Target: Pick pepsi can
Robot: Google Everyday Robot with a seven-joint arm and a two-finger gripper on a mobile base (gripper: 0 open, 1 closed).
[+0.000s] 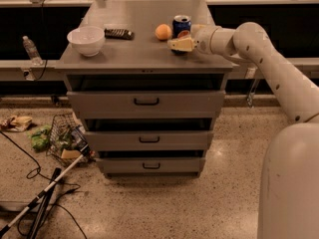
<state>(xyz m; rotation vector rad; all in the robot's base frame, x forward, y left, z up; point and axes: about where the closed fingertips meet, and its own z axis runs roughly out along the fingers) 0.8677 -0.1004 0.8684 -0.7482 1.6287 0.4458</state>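
Note:
The pepsi can (181, 24), dark blue with a silver top, stands upright on the grey cabinet top (134, 51), right of centre. An orange round fruit (163, 32) sits just left of it. My gripper (178, 45) reaches in from the right on a white arm and has its fingers on either side of the can, low over the surface, its tan fingers (180, 44) pointing left. The can's lower part is hidden behind the gripper.
A white bowl (86, 39) sits at the cabinet's left, with a dark remote (118, 33) to the right of it. The cabinet has three drawers (146, 102). A water bottle (30, 49) stands on a ledge at left. A wire basket (65, 138), litter and cables lie on the floor at left.

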